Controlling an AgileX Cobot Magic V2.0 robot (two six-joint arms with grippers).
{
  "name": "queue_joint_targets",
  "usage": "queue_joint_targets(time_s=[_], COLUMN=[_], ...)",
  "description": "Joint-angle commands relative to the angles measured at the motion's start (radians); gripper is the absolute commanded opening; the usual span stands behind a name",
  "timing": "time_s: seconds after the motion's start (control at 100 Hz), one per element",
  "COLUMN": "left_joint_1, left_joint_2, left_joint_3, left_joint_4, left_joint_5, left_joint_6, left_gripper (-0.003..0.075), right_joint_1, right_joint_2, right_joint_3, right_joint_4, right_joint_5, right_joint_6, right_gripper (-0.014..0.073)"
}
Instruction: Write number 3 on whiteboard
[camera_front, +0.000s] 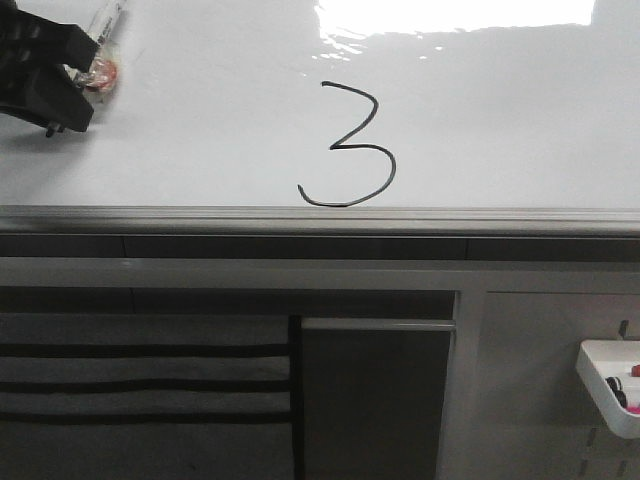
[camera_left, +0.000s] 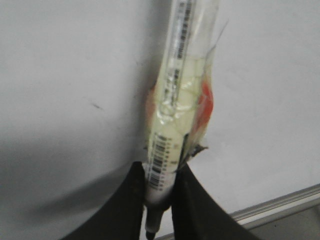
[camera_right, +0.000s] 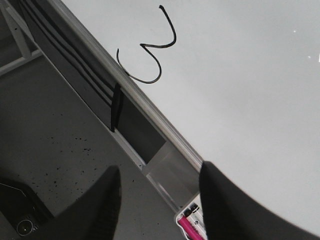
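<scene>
A thin black number 3 (camera_front: 350, 145) with a curling lower tail is drawn on the glossy whiteboard (camera_front: 200, 120), just above its grey edge strip (camera_front: 320, 218). My left gripper (camera_front: 72, 100) hovers over the board's left part, well left of the digit. It is shut on a marker (camera_left: 175, 115) wrapped in yellowish and red tape, with the black tip poking out below the fingers. In the right wrist view the number 3 (camera_right: 150, 50) and whiteboard (camera_right: 240, 75) show beyond my right gripper (camera_right: 160, 175), which is open and holds nothing.
A small white tray (camera_front: 610, 385) hangs below the board at the right, and a pink marker (camera_right: 187, 227) lies in it. Bright glare sits at the board's top. Dark panels and a grey frame lie under the edge strip.
</scene>
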Motion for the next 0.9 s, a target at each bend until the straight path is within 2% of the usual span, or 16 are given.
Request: queue_joint_targets(time_s=[0.0,0.09,0.26,0.35,0.75,0.89], left_joint_1=[0.001,0.001,0.001,0.001,0.001,0.001], left_joint_2=[-0.029,-0.029,-0.029,-0.029,-0.029,-0.029], left_joint_3=[-0.026,-0.026,-0.026,-0.026,-0.026,-0.026], left_joint_4=[-0.024,-0.024,-0.024,-0.024,-0.029,-0.112], left_joint_5=[-0.055,-0.055,-0.055,-0.053,-0.051,-0.048], left_joint_6=[-0.008,-0.008,-0.008,-0.008,-0.008,-0.008], left_gripper=[0.0004,0.0072,0.0251,0.0308,0.0318,0.0318], right_joint_1=[-0.006,-0.006,-0.006,-0.006,-0.006,-0.006], right_joint_2=[-0.007,-0.007,-0.007,-0.007,-0.007,-0.007], right_joint_3=[-0.031,-0.031,-0.031,-0.031,-0.031,-0.031], right_joint_4=[0.017,0.023,0.023,0.023,0.023,0.023], right_joint_5=[-0.051,-0.051,-0.051,-0.051,-0.029,-0.01], right_joint_6=[0.004,0.004,0.004,0.004,0.004,0.004], right_gripper=[0.0318,0.0318,0.0318,0.0318,0.0318,0.0318])
